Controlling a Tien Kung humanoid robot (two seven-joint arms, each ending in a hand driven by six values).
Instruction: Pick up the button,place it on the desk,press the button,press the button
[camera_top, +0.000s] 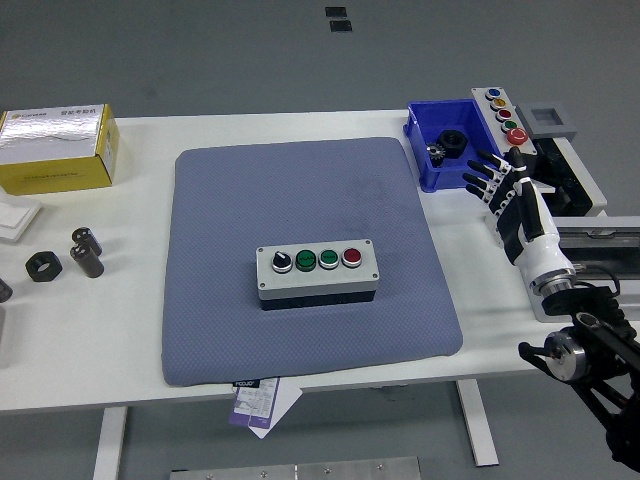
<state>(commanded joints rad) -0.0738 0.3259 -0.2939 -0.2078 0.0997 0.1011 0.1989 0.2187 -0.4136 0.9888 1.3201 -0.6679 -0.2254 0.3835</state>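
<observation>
The button box (317, 273) sits on the grey mat (300, 200), so pressing appears next. The right hand (500, 185), fingers spread and empty, hovers well right of the box and must reach left

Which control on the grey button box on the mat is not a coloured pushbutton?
The leftmost one on the button box: a black rotary knob on a white disc. The other three are two green buttons and one red.

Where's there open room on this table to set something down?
Free: the blue mat behind the button box, and bare table between the mat and the yellow box. Crowded: right edge, with the blue bin, control panel and right hand.
</observation>
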